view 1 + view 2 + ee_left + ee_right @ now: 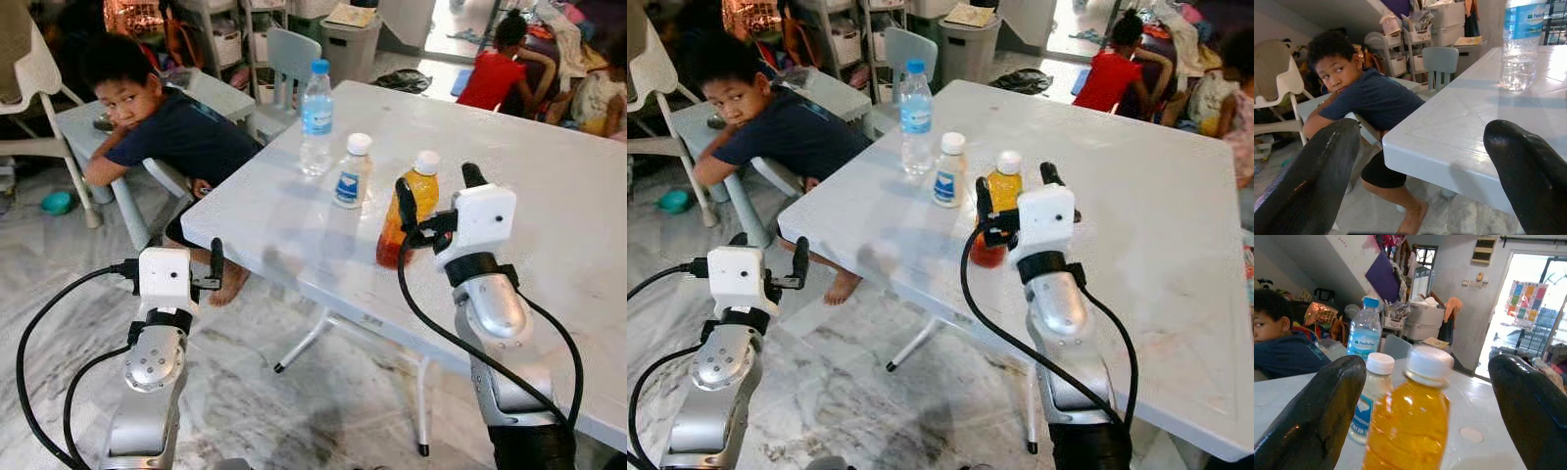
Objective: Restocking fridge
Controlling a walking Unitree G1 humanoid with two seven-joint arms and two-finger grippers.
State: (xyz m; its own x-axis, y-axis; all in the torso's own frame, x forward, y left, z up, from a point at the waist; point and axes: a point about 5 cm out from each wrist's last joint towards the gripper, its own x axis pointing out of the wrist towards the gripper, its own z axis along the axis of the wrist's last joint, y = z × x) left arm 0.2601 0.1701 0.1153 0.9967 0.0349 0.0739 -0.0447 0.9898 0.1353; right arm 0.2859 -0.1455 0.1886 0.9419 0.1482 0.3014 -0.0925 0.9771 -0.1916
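Three bottles stand on the white table [549, 196]: a clear water bottle [316, 117] with a blue cap, a small white bottle [352, 172] with a blue label, and an orange juice bottle [411, 206] with a white cap. My right gripper [438, 186] is open over the table's near edge. Its black fingers stand on either side of the juice bottle [1408, 426], with a gap on each side. My left gripper [1422, 142] is open and holds nothing. It hangs off the table's left corner, a little above the tabletop's height.
A child in a dark blue shirt [167, 127] leans on a small table just beyond my left gripper. Other people [495, 69] sit on the floor at the back right. A small chair [292, 54] and shelves stand behind the table. Table legs [304, 343] stand on the marble floor.
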